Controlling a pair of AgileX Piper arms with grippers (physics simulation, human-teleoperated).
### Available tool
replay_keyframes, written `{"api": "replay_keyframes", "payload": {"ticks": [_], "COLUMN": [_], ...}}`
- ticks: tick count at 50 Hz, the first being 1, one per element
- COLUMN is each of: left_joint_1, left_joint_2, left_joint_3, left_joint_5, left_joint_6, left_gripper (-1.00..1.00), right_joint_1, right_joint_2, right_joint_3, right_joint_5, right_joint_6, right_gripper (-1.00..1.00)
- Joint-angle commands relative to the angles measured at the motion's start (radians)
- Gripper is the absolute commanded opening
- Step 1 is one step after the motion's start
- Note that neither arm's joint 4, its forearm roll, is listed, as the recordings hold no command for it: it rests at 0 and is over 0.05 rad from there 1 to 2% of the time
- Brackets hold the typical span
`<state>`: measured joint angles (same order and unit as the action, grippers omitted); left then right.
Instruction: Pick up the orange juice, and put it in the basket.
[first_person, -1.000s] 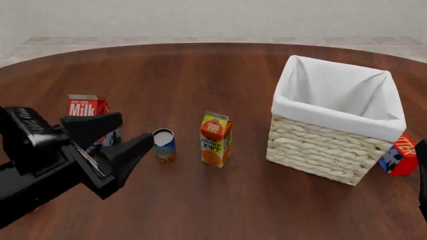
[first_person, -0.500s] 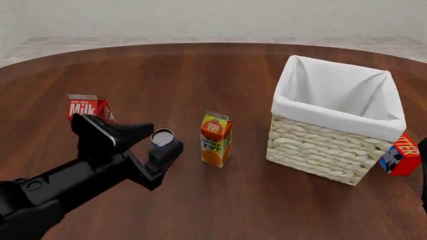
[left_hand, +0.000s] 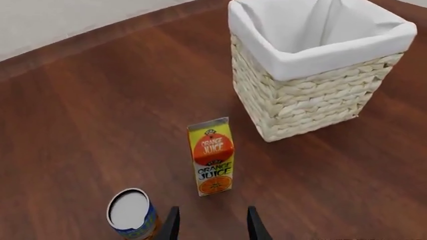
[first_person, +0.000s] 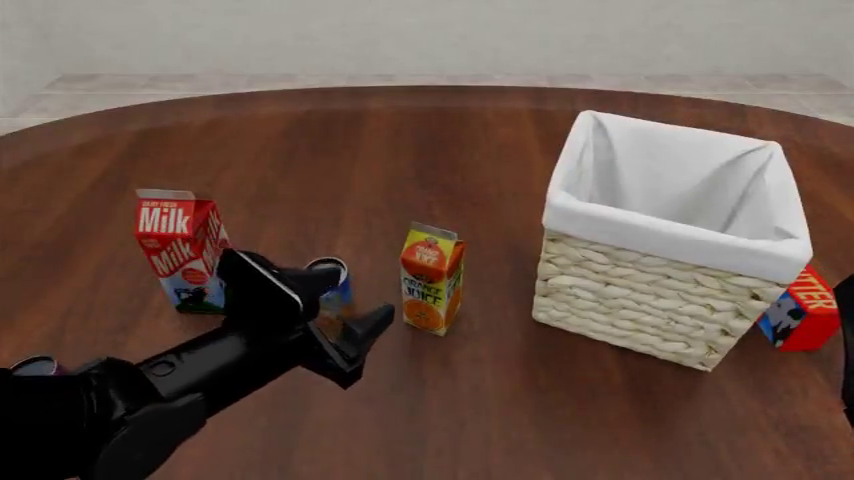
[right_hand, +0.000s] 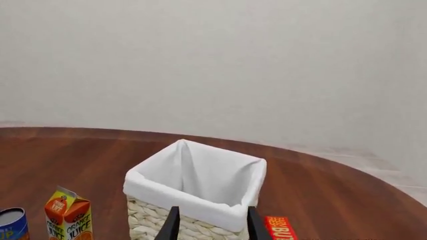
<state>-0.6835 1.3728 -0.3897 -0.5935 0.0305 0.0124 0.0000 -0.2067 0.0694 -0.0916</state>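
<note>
Round dark-wood table (first_person: 441, 140), glossy; pale tiled floor and plain off-white wall beyond its far edge. Orange juice (first_person: 431, 279) stands upright near mid-table, basket (first_person: 667, 300) to its right with a strip of bare wood between them — apart, not touching. Small blue can (first_person: 330, 283) just left of the carton; milk carton (first_person: 180, 252) further left. A red box (first_person: 802, 310) sits tight behind the basket's right corner. Left gripper (first_person: 347, 305) — fingers parted, nothing held — low, just short of the juice. Right gripper (right_hand: 208, 225) is spread too, empty, up and well back from the basket, off to the right.
</note>
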Motion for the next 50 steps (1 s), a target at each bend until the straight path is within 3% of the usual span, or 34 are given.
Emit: {"api": "replay_keyframes", "payload": {"ticks": [1,21,50], "left_joint_1": [0.001,-0.008,-0.004], "left_joint_2": [0.116,0.304,0.343], "left_joint_3": [-0.005,-0.081,-0.167], "left_joint_5": [-0.079,-0.135,-0.088], "left_joint_6": [0.013,0.005,0.024], "left_gripper": [1.0,1.0,1.0], "right_joint_1": [-0.006,-0.01,-0.001], "right_joint_2": [0.0,0.0,0.0], "right_joint_3": [0.009,0.025,0.037], "right_joint_5": [-0.007,-0.013,-0.012], "right_joint_6": [0.012,0.025,0.038], "right_gripper": [1.0,1.0,1.0]}}
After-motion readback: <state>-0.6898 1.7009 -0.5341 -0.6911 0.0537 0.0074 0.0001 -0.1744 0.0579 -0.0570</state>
